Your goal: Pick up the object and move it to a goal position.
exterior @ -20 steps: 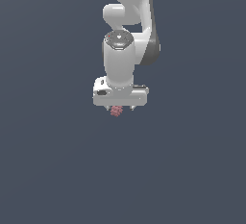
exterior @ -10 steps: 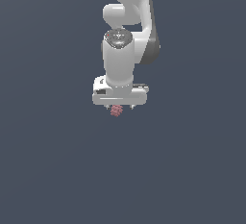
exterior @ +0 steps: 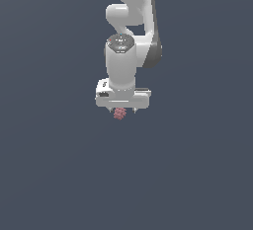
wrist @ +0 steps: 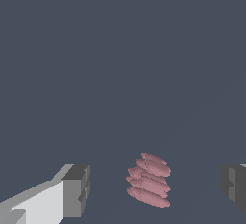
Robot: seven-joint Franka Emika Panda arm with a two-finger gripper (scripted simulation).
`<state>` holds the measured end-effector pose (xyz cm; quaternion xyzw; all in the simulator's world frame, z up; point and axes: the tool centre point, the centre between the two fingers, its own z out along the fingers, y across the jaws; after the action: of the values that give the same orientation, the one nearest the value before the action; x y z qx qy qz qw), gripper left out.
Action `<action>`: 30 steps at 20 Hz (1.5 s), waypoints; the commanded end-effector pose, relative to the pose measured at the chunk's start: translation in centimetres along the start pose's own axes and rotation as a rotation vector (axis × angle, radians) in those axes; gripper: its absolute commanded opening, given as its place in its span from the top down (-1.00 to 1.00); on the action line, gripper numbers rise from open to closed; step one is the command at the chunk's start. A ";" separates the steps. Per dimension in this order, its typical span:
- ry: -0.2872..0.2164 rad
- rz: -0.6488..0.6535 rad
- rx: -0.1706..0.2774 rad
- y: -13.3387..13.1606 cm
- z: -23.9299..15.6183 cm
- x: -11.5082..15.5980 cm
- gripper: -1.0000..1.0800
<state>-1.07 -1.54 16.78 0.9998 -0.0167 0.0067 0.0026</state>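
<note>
White and glossy, a single robot arm (exterior: 133,21) reaches down from above over a plain dark grey-blue surface (exterior: 59,174) that fills the whole scene. Its wrist points straight down, ending in a wide white crossbar that carries the pincer (exterior: 120,111).

Directly beneath the pincer sits the object (exterior: 119,114), a very small pinkish-red lump with a knobbly surface, much smaller than the pincer's body. From the exterior view it peeks out just under the middle of the crossbar, with the short tips of the fingers showing on either side of it.

The wrist view looks down between the fingers. The object (wrist: 148,180) appears there as a stack of rounded pink lobes, lying in the gap of the pincer (wrist: 156,185). One grey finger pad (wrist: 77,189) stands on one side of it and the other pad (wrist: 234,183) on the opposite side. Both pads are clearly apart from the lump, with bare surface visible between each pad and the object, so the pincer is spread wide and grips nothing. The object lies nearer the pad that has the white finger body behind it than the other pad.

Whether the object rests on the surface or the finger tips touch it cannot be told.
</note>
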 end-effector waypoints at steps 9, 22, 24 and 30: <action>-0.009 0.223 0.005 1.4 4.8 -4.3 -0.92; -0.014 0.374 0.002 2.4 7.5 -7.5 -0.92; -0.015 0.368 0.002 2.4 7.5 -7.4 -0.92; -0.015 0.369 0.002 2.3 8.9 -7.5 -0.92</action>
<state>-8.47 -3.69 8.26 0.9798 -0.1999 0.0002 0.0000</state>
